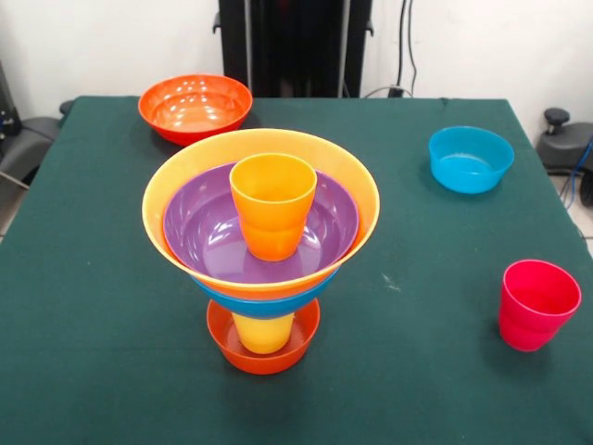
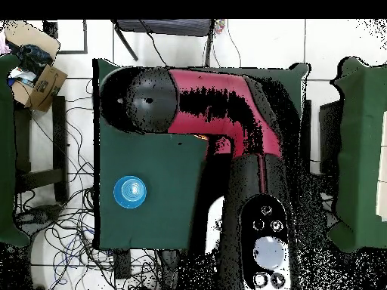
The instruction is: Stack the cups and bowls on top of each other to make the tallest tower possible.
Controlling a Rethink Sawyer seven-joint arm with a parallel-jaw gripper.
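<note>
A: Tower (image 1: 262, 250), centre of the front view: a small red-orange bowl (image 1: 264, 345) sits on the green table (image 1: 93, 306) as the base, a yellow cup (image 1: 263, 331) stands in it, and above that flare a blue bowl (image 1: 264, 302), a wide light orange bowl (image 1: 171, 185) and a purple bowl (image 1: 208, 236), with an orange cup (image 1: 272, 204) upright in the purple one.

B: Why that order?

A: My guess is that narrow cups serve as spacers, lifting each bowl higher than plain nesting would. It looks top-heavy on one cup.

B: What is left over?

A: A red-orange bowl (image 1: 195, 107) at upper left, a teal-blue bowl (image 1: 471, 158) at upper right and a pinkish red cup (image 1: 538, 304) at lower right, all well apart from the stack.

B: And the gripper?

A: Not visible here; only the dark pedestal (image 1: 295, 46) shows at the top edge.

B: Overhead?

A: The red and black arm (image 2: 219, 113) sprawls across the table's middle and hides the stack. Only the teal-blue bowl (image 2: 130, 192) shows, lower left. A cardboard box (image 2: 38, 75) sits on the floor at upper left. I cannot tell how the gripper stands.

B: Any writing?

A: No legible brand or label in either view.
</note>
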